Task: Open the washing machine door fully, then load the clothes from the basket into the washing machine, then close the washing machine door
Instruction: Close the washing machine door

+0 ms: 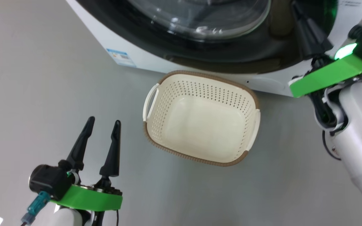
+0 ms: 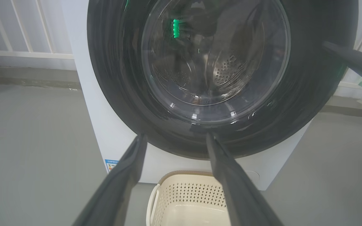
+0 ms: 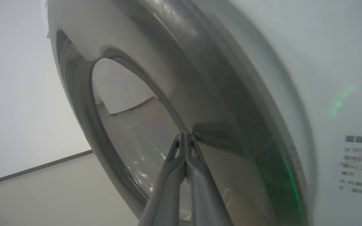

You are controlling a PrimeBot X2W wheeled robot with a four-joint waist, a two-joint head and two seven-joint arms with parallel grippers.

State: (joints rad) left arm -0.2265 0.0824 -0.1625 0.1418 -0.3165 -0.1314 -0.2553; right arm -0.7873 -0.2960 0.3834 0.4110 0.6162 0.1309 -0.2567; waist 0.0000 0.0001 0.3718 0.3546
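Right pincer [image 3: 185, 135] clenched at the rim of the washing machine door [image 2: 115, 78] — left pincer [image 1: 104, 121] released, near the basket [image 1: 200, 91].

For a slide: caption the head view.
Empty basket before washing machine; left gripper open, right gripper shut at the door.

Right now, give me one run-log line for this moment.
basket: empty | washing machine door: looks closed | right tool: shut, tips on rim | left tool: open, holding nothing
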